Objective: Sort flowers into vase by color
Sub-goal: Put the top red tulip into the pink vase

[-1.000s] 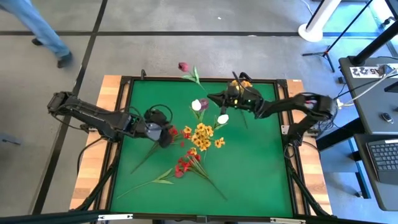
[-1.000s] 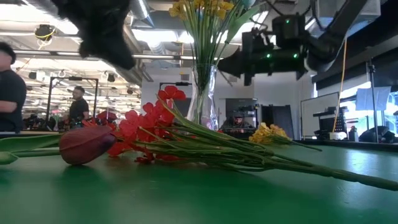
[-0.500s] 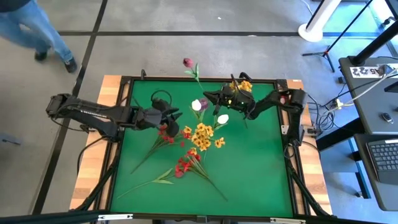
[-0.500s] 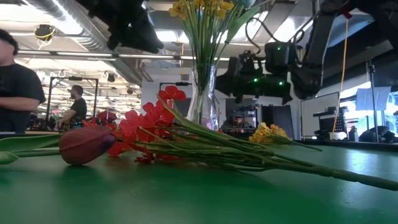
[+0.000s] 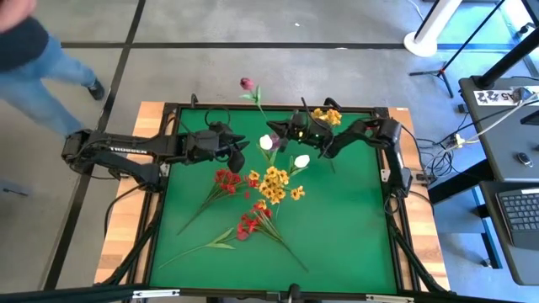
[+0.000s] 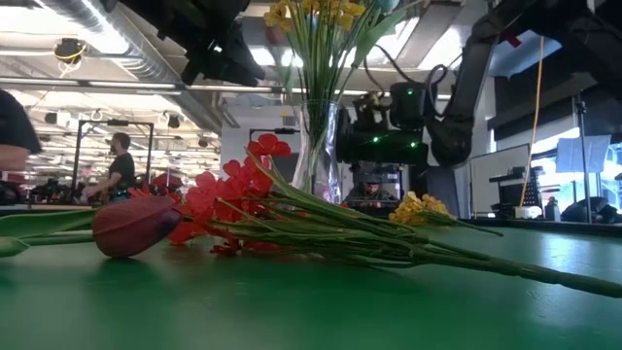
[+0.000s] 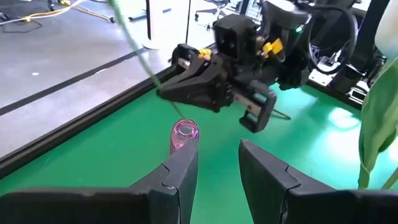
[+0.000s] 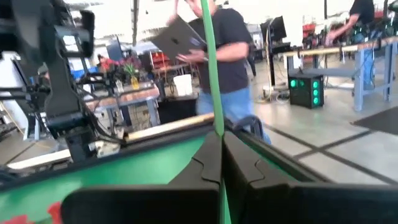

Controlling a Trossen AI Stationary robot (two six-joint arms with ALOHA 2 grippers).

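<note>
My right gripper (image 5: 281, 132) is at the far middle of the table, shut on the green stem of a dark red tulip (image 5: 245, 83) whose head hangs out beyond the far edge. A small pink vase (image 7: 185, 134) stands just below and beside it, next to a white bud (image 5: 266, 143). My left gripper (image 7: 217, 165) hovers open left of that vase, with nothing between its fingers. A glass vase (image 6: 321, 146) holds yellow blossoms (image 5: 274, 181). Red sprays (image 5: 226, 178) (image 5: 248, 225) lie flat on the green mat. A second white bud (image 5: 301, 160) shows mid-table. My right gripper pinches the tulip's stem (image 8: 214, 121) between its two shut fingers, well below the head. The fingers lie about level, pointing toward the table's left, across the stem. The stem rises above them, slanting toward the far edge, and the flower is lifted clear of the table.
More yellow blossoms (image 5: 327, 114) lie at the far right by my right arm. Another dark tulip (image 6: 136, 226) lies on the mat near the front. A person (image 5: 34, 50) walks past the table's far left corner. The near right part of the mat (image 5: 354, 227) is bare.
My left gripper has gone up and toward the far edge, away from the red spray and toward the pink vase, turning to face it. My right gripper has come down and toward the table's left with the tulip, which stays clear of the table.
</note>
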